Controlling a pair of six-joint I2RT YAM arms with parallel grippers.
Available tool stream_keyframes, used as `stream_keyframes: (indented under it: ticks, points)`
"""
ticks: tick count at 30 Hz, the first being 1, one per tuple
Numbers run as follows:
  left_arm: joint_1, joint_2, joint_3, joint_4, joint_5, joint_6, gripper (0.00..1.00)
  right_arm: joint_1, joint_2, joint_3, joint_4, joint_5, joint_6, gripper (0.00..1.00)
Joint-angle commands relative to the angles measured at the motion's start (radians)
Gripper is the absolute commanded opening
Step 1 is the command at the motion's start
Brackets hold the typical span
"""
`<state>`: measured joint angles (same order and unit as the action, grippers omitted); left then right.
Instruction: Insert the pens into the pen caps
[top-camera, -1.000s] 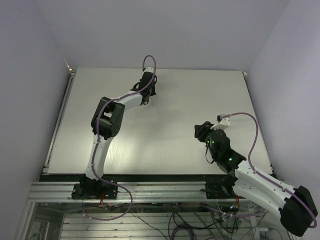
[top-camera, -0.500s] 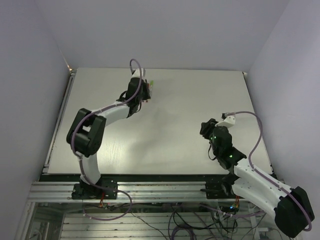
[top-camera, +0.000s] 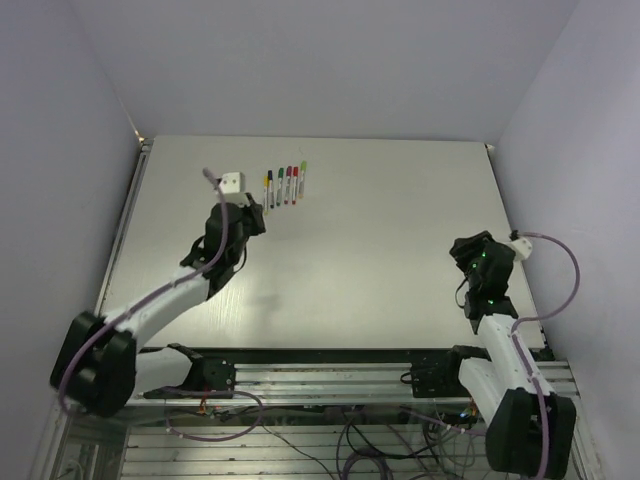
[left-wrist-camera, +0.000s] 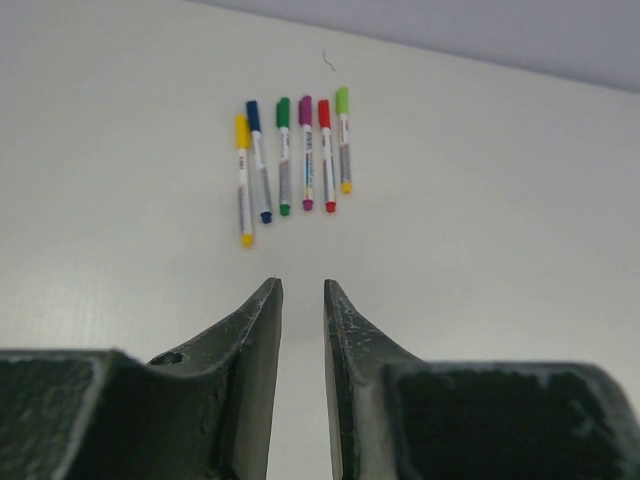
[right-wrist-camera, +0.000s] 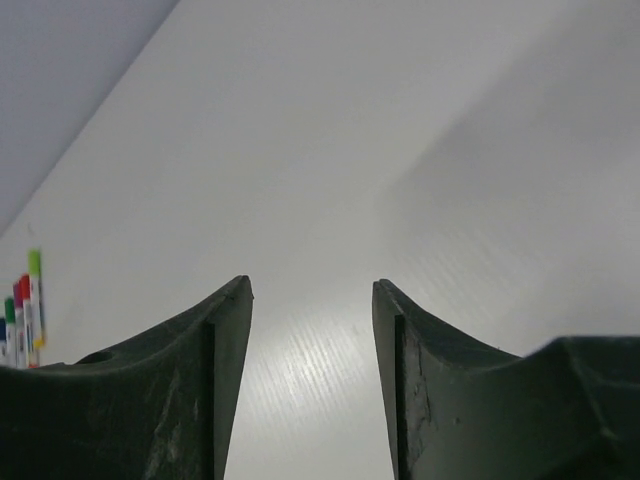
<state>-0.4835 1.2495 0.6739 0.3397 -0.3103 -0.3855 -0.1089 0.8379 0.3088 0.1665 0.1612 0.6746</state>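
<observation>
Pens (left-wrist-camera: 290, 160) capped, rowed near table's (top-camera: 400, 200) far edge.
Left gripper (left-wrist-camera: 301, 288) barely parted, right gripper (right-wrist-camera: 311, 285) spread; both empty, likely nothing left to cap.

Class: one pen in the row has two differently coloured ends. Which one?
The lime-capped pen at the right end of the row in the left wrist view: its near end is yellow. The other five match at both ends.

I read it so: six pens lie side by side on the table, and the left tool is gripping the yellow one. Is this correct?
Not fully. The left tool holds nothing: its jaws stand a little apart over bare table, short of the row. The yellow pen lies on the table with the other five pens, as the left wrist view shows.
</observation>
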Motion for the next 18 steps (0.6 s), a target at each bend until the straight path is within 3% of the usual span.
stream_keyframes:
  ticks: [1,8,18]
  points:
    - [-0.004,-0.204,-0.113,-0.038,-0.126,-0.007,0.32,-0.112,-0.059,-0.005,-0.062,-0.084,0.062,0.53]
    - [-0.006,-0.454,-0.227,-0.146,-0.279,-0.024,0.32,-0.121,-0.149,0.038,-0.21,0.0,0.04,0.67]
    - [-0.006,-0.499,-0.26,-0.213,-0.327,-0.039,0.32,-0.121,-0.208,0.117,-0.391,0.107,0.043,0.75]
